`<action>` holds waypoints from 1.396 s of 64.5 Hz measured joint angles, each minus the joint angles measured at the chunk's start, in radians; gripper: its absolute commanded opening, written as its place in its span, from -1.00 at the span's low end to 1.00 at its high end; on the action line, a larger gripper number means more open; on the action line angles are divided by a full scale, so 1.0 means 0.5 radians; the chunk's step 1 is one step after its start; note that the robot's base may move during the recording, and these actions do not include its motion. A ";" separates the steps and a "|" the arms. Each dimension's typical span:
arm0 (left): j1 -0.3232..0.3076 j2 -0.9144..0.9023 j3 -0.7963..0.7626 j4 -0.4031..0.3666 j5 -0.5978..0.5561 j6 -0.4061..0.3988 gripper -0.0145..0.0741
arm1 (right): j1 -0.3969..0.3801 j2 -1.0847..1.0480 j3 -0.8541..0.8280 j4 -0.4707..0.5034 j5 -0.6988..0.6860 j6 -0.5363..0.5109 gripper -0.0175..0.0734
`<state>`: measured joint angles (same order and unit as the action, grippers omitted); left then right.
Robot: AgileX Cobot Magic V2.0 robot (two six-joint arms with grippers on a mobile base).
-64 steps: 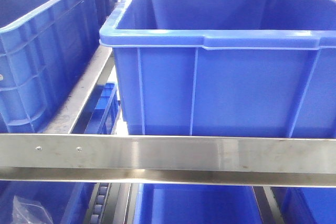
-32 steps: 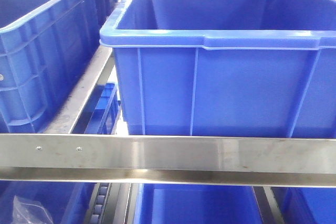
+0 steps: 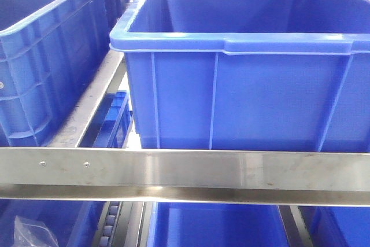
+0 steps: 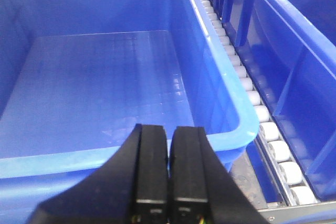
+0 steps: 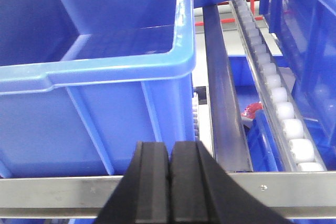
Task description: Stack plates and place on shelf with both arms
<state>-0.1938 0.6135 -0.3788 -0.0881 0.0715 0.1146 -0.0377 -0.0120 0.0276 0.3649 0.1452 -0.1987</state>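
No pale plates are seen in any view. A brushed stainless-steel shelf [image 3: 185,169] carries large blue plastic bins [image 3: 243,85] along its front rail. The black left gripper [image 4: 168,169] and black right gripper [image 5: 169,182] are pressed closed, holding nothing. With the plates unlocated, a bin rim or the rail may be struck.

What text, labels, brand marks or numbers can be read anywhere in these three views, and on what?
None can be read. The blue bins, the shelf's steel front rail and the roller track carry no visible lettering. Both shut grippers, left and right, are plain black. A red object below the shelf is too small to tell.
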 measured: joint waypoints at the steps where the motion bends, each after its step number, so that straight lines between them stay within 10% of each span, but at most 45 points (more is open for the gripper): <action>1: 0.000 0.000 0.000 0.000 0.000 0.000 -0.49 | 0.000 0.000 0.000 -0.030 0.000 0.007 -0.49; 19: 0.000 0.000 0.000 0.000 0.000 0.000 -0.49 | 0.000 0.000 0.000 -0.572 -0.030 0.554 -0.49; 90: 0.139 -0.309 0.264 0.000 -0.143 0.000 -0.49 | 0.000 0.000 0.000 -0.607 -0.030 0.583 -0.49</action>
<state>-0.1244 0.4591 -0.2468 -0.0881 0.0000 0.1146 -0.0377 -0.0120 0.0276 0.0616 0.1302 0.0927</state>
